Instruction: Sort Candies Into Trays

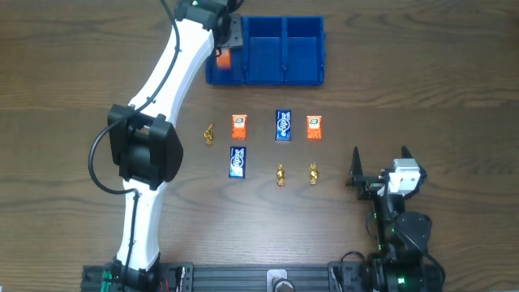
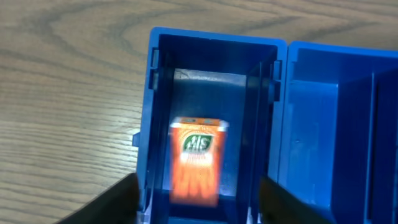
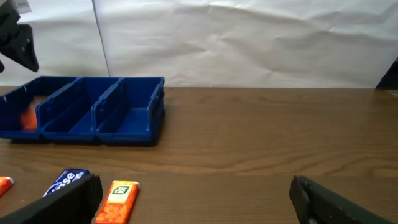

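Orange candy box (image 2: 198, 160) inside the leftmost compartment of the blue tray (image 1: 276, 79) at the far side, under the left gripper (image 2: 199, 182), jaws wide and empty; right gripper (image 3: 194, 186) near right, likewise open, empty

Top view: even, diffuse overhead light; table (image 1: 65, 81) is mid-bright and shadows are soft. Left wrist: pale glare on the wood; tray (image 2: 217, 38) walls shade the compartment floor. Right wrist: backdrop (image 3: 249, 37) is bright, with a faint sheen on the tabletop; right gripper (image 3: 194, 186) is a dark silhouette.
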